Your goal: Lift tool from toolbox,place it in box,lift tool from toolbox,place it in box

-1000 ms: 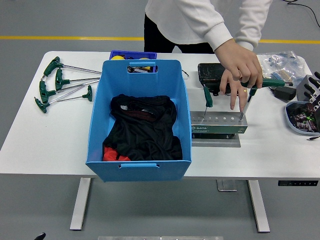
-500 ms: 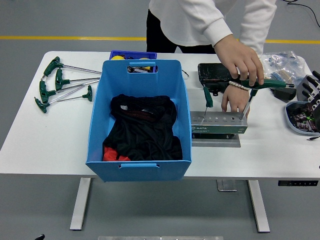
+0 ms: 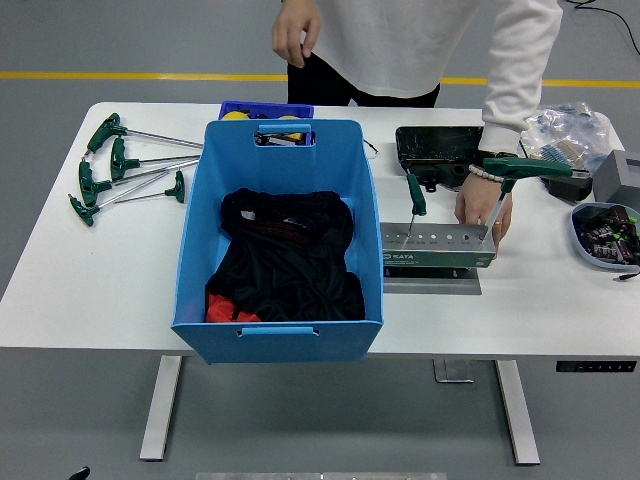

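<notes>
— Head view has neither robot arm in it, so whether either hand is spread or curled I can't tell you.

— Where are the tools, then?

— Two T-handle wrenches stand in the grey tool rack (image 3: 437, 245) toward the tabletop's right side: a small one (image 3: 413, 200) at its left end and a larger one (image 3: 512, 185) at its right end. The blue box (image 3: 277, 235) sits just left of the rack, dark clothing (image 3: 288, 250) piled inside.

— And the person?

— A hand (image 3: 484, 205) rests against the rack's right end, right by the larger wrench's shaft. The other hand (image 3: 296, 32) hangs free above the far edge.

— What could go wrong?

— If an arm reached in from the right now, I'd guess it meets that hand. A skewed pull might also jam the shaft or drag the rack. More wrenches (image 3: 125, 165) lie at the left edge.
</notes>
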